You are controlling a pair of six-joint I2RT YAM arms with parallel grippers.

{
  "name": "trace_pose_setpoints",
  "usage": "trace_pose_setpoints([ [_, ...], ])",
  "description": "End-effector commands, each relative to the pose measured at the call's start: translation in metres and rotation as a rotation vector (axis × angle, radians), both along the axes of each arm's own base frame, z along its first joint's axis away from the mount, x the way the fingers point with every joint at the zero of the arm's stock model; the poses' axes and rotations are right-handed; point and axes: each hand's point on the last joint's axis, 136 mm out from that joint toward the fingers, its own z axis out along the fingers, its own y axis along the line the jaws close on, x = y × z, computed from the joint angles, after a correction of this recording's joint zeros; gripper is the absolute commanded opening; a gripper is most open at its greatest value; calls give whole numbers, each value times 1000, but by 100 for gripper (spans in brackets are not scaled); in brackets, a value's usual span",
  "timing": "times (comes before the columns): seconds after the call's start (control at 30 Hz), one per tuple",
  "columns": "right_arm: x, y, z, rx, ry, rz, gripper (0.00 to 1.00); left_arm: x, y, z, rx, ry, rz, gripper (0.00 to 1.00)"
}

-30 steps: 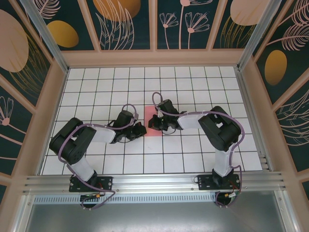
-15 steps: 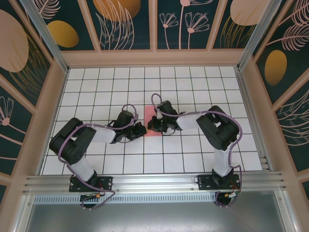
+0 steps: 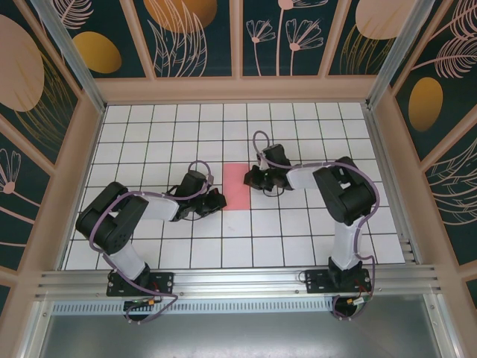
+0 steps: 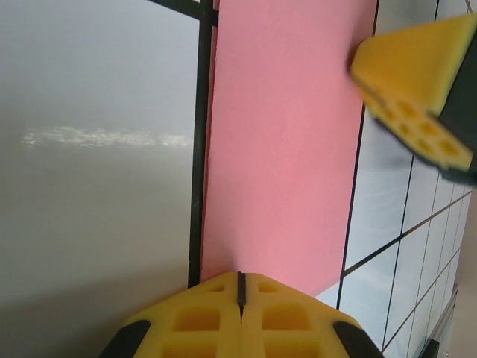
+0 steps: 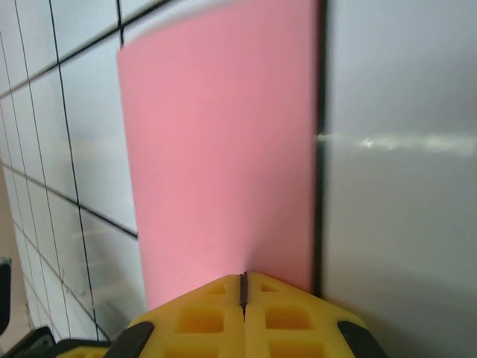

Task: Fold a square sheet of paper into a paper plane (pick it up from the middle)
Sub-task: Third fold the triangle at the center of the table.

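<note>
The square sheet of paper (image 3: 237,187) lies flat in the middle of the table as a pink-red rectangle, one tile wide and two long. My left gripper (image 3: 220,200) is shut, its tips at the paper's lower left edge. In the left wrist view the yellow fingertips (image 4: 240,280) meet over the paper (image 4: 283,142), with a finger of the right gripper (image 4: 414,82) at the far side. My right gripper (image 3: 253,179) is shut at the paper's right edge. In the right wrist view its closed tips (image 5: 243,282) rest on the paper (image 5: 223,149).
The white gridded table (image 3: 298,231) is boxed in by tan walls (image 3: 238,89) on three sides. An aluminium rail (image 3: 238,282) runs along the near edge above both arm bases. Open tiles lie behind and in front of the paper.
The right gripper has slid rightward off the middle of the paper to its right edge, uncovering the pink rectangle. The left arm has stayed put.
</note>
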Motion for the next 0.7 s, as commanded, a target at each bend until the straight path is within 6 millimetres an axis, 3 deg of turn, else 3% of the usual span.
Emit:
trace_pose_setpoints([
  [0.0, 24, -25, 2, -79, -69, -63, 1, -20, 20, -27, 107, 103, 12, 0],
  [0.13, 11, -25, 33, -38, -83, -63, 9, 0, 3, 10, 43, -2, -21, 6],
  [0.23, -6, -33, 41, -22, -66, -83, 19, 18, -12, 46, -23, -95, -34, 11],
  [0.3, -18, -36, 44, -12, -56, -90, 27, 29, -15, 59, -21, -134, -31, 12],
  [0.4, -33, -40, 43, -11, -24, -97, 35, 43, -13, 53, 52, -148, -18, 11],
  [0.67, -65, -26, 29, -16, 61, -56, 47, 63, -6, 5, 228, -76, 2, 4],
])
